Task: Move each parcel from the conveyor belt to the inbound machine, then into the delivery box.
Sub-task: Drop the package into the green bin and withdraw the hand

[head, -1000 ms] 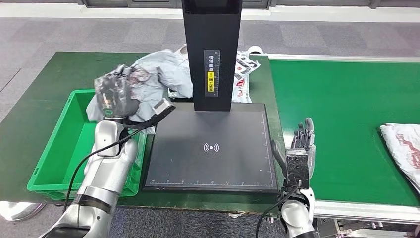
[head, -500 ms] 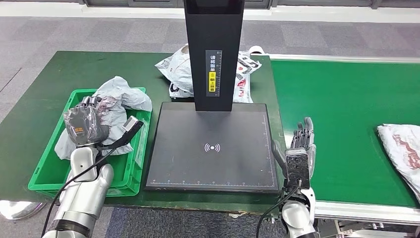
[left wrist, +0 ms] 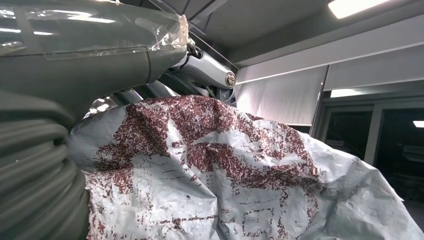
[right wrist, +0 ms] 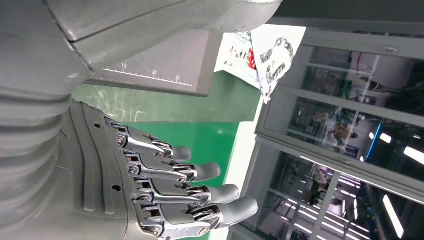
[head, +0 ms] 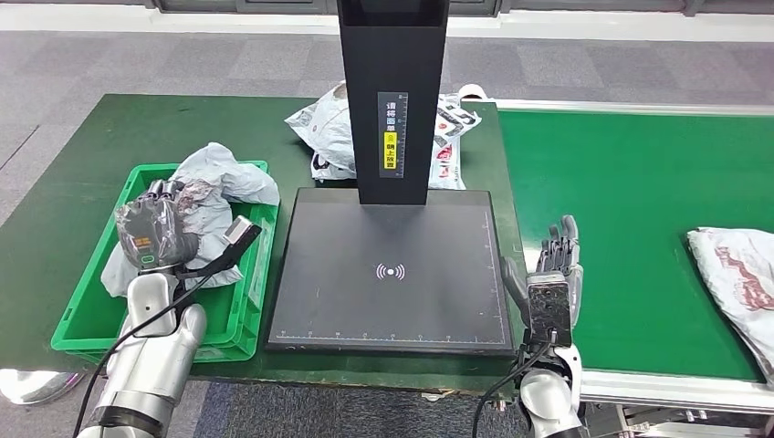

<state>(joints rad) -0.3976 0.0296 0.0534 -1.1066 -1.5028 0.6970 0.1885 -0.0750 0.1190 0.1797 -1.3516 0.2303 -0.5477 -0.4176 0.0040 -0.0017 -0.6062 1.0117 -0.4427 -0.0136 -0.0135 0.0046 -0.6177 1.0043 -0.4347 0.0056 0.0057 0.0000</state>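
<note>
Change: the left hand point(head: 157, 233) with the grey bag point(head: 219, 187) has moved lower over the green box point(head: 91, 301).
Left hand: holds the bag tight.
Right hand point(head: 553, 278): fingers straight, holding nothing, beside the plate.
Belt point(head: 630, 201): green, another bag point(head: 739, 269) lies on it.
Room: grey floor.

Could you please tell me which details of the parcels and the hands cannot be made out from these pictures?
- Left hand: in the head view its fingers are buried in the grey parcel it holds over the green box.
- Parcel on the conveyor: cut off by the head view's right edge.
- Parcels behind the scanner: partly hidden by the black column.
- Column label: too small to read.
- Right hand: open, nothing hidden.
</note>
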